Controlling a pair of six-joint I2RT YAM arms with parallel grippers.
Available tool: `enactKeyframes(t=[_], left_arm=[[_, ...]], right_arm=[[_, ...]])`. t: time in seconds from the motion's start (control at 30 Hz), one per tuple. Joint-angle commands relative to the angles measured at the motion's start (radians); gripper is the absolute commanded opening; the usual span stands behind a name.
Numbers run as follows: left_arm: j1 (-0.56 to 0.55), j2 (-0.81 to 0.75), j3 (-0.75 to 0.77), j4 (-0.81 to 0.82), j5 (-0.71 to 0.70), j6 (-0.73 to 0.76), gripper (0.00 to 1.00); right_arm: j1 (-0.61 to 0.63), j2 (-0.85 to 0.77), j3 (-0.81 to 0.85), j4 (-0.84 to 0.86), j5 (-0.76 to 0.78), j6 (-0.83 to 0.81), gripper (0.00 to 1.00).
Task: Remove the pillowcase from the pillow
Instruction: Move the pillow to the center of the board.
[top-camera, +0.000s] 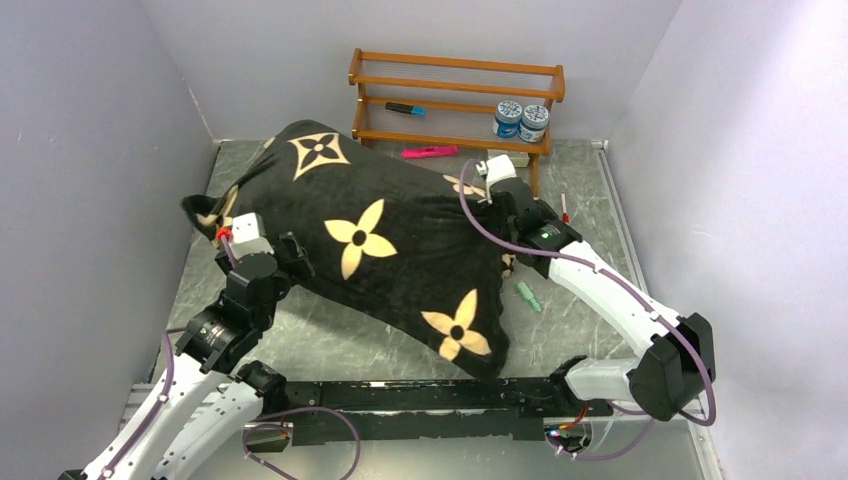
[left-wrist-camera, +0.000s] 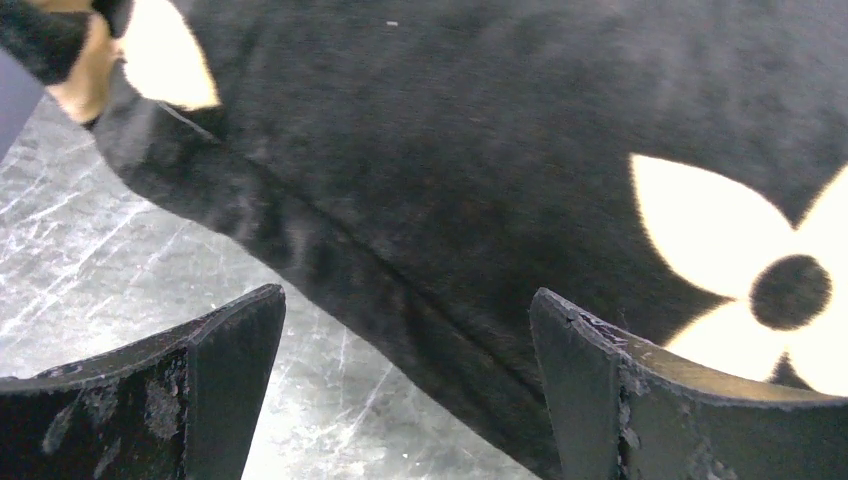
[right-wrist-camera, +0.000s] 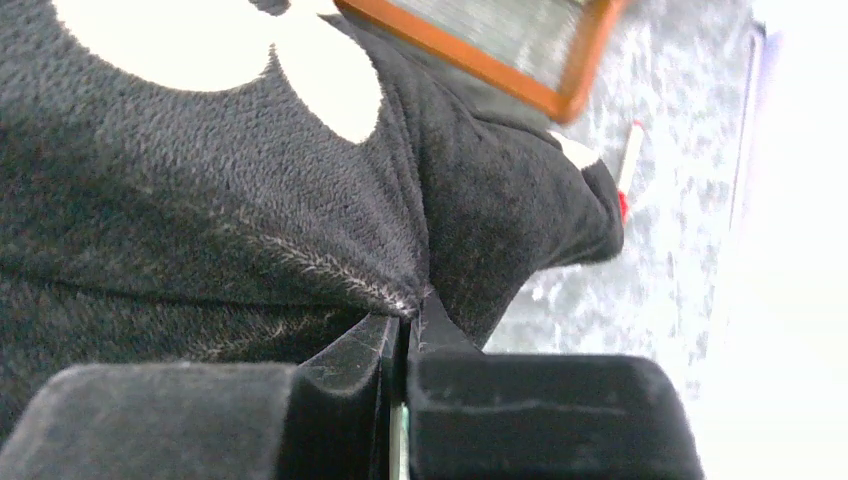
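Note:
The black plush pillowcase (top-camera: 400, 250) with cream flower motifs lies bulging across the table. The white pillow is hidden inside it. My left gripper (top-camera: 297, 258) is open at the cover's near-left edge. In the left wrist view the gripper (left-wrist-camera: 405, 335) has its fingers (left-wrist-camera: 215, 375) spread wide, with the pillowcase seam (left-wrist-camera: 400, 260) just ahead and nothing between them. My right gripper (top-camera: 488, 200) is at the cover's right end. In the right wrist view it (right-wrist-camera: 408, 318) is shut on a pinched fold of the pillowcase (right-wrist-camera: 300, 220).
A wooden rack (top-camera: 455, 100) stands at the back with a blue marker (top-camera: 405, 108) and two jars (top-camera: 521, 120). A pink highlighter (top-camera: 430, 152), a red-tipped pen (top-camera: 565, 207) and a small green object (top-camera: 528, 296) lie on the grey table. Walls close in on both sides.

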Motion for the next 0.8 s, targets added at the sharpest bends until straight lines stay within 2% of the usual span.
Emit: enactKeyframes(t=[0.0,0.1,0.33,0.47,0.6,0.67,0.77], left_arm=[[-0.001,0.029,0.055,-0.032,-0.004,-0.096,0.97],[-0.001,0.063,0.073,-0.052,-0.051,-0.157,0.98],[-0.001,0.162,0.115,-0.061,-0.083,-0.277,0.98],[0.000,0.210,0.144,-0.065,-0.097,-0.331,0.98],[0.022,0.250,0.162,-0.088,-0.088,-0.394,0.98],[0.056,0.269,0.160,-0.086,-0.041,-0.420,0.98],[0.154,0.296,0.131,-0.038,0.089,-0.434,0.98]], right_arm=[[-0.097,-0.078,-0.027,-0.091,0.297,0.149,0.00],[-0.142,-0.090,-0.046,-0.139,0.339,0.241,0.00],[-0.183,-0.187,-0.077,-0.089,0.385,0.194,0.13],[-0.184,-0.217,-0.032,-0.081,0.258,0.143,0.38],[-0.180,-0.269,0.000,-0.061,0.026,0.038,0.77],[-0.162,-0.282,0.019,-0.073,-0.071,0.012,0.89],[-0.082,-0.276,0.039,-0.106,-0.119,-0.017,0.97]])
